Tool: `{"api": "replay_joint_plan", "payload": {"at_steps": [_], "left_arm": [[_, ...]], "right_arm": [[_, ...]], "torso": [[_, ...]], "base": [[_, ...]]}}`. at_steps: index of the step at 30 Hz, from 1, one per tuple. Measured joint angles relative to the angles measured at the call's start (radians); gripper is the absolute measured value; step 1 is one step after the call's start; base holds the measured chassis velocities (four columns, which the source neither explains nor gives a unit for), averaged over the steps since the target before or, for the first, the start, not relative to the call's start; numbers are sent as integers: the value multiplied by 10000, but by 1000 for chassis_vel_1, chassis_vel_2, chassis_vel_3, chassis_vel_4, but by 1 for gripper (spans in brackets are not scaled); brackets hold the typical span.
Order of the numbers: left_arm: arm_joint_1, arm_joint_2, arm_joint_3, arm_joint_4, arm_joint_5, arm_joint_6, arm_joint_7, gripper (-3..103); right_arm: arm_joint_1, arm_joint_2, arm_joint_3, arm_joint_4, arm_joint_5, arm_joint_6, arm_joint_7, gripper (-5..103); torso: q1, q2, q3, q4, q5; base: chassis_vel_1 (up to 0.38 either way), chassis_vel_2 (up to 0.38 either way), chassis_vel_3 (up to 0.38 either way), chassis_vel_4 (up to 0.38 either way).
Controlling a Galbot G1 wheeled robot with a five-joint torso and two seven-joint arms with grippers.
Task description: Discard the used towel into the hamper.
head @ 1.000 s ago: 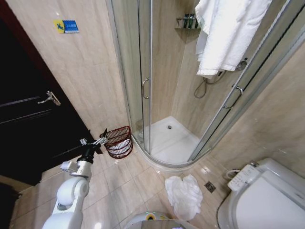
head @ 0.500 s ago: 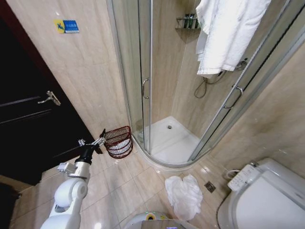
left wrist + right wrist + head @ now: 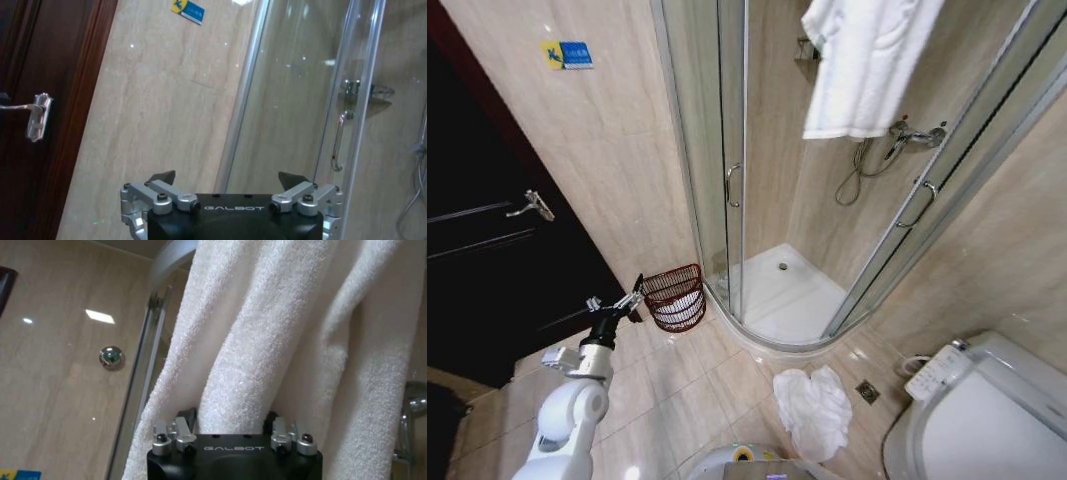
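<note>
The white towel (image 3: 867, 60) hangs high in front of the shower, its lower edge well above the floor. In the right wrist view my right gripper (image 3: 233, 416) is closing on a thick fold of the towel (image 3: 267, 340), which drapes around the fingers. The hamper (image 3: 674, 297), a small reddish-brown open-weave basket, stands on the floor tiles against the wall beside the shower door. Something white shows through its weave. My left gripper (image 3: 632, 298) is held low, just left of the hamper's rim. Its fingers (image 3: 163, 177) are spread open with nothing between them.
Another white towel (image 3: 815, 408) lies crumpled on the floor tiles near my base. The curved glass shower enclosure (image 3: 727, 150) stands right of the hamper, a dark door (image 3: 487, 230) on the left. A toilet (image 3: 987, 410) fills the lower right corner.
The hanging towel has swung to the left and a little higher in the head view. The left arm has shifted slightly beside the hamper.
</note>
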Motion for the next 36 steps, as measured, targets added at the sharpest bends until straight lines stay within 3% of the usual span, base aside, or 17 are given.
{"api": "replay_joint_plan", "payload": {"at_steps": [12, 20, 31, 36], "left_arm": [[366, 130, -113, -163, 5, -263, 4, 100], [269, 11, -163, -238, -47, -261, 3, 100], [324, -11, -135, -358, -97, -237, 7, 100], [379, 49, -169, -234, -169, -323, 29, 100]], "right_arm": [[411, 423, -125, 404, -242, 26, 249, 35], [753, 1161, -123, 1289, -1279, 22, 1563, 10], [1824, 2002, -447, 2375, -1953, -952, 2323, 9], [2649, 2533, -677, 3349, -1970, -1471, 3018, 9]], "torso": [[0, 0, -1, 1, -1], [-1, 0, -2, 0, 1], [-2, 0, -2, 2, -6], [-1, 1, -2, 3, -8]], "base": [[0, 0, 0, 0], [0, 0, 0, 0], [0, 0, 0, 0], [0, 0, 0, 0]]}}
